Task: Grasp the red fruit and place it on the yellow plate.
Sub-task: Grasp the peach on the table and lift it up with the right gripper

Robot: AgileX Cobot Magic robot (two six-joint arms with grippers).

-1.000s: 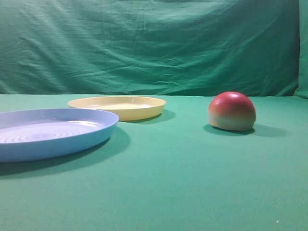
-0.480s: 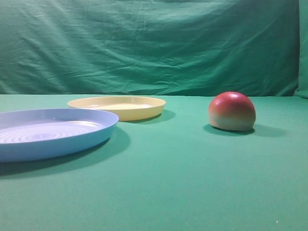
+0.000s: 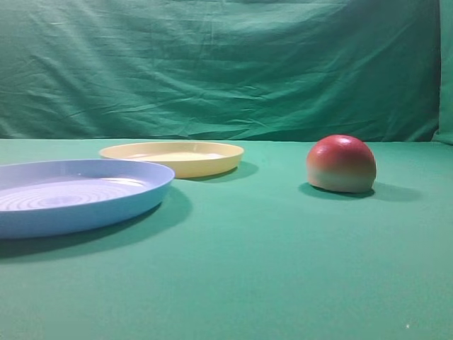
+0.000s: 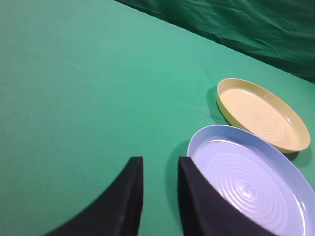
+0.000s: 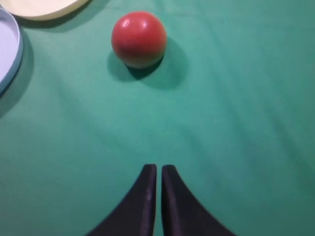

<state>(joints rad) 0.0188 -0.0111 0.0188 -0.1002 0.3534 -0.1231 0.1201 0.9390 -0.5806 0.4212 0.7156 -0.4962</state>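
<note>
Right gripper (image 5: 158,169) sitting clenched, empty; smooth red dome-shaped fruit (image 5: 139,38) lying ahead, ungrasped; pale-yellow round plastic plate (image 3: 173,156) waiting, everything remaining.

Each end effector (image 5: 156,169) shows 2 smooth, matte black, curved fingers (image 4: 125,196).

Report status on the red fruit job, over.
Both grippers empty: left gripper slightly apart, right gripper nearly closed. Red fruit on the cloth, untouched, clear of the yellow plate. Blue plate left of the path; nothing blocking.
</note>
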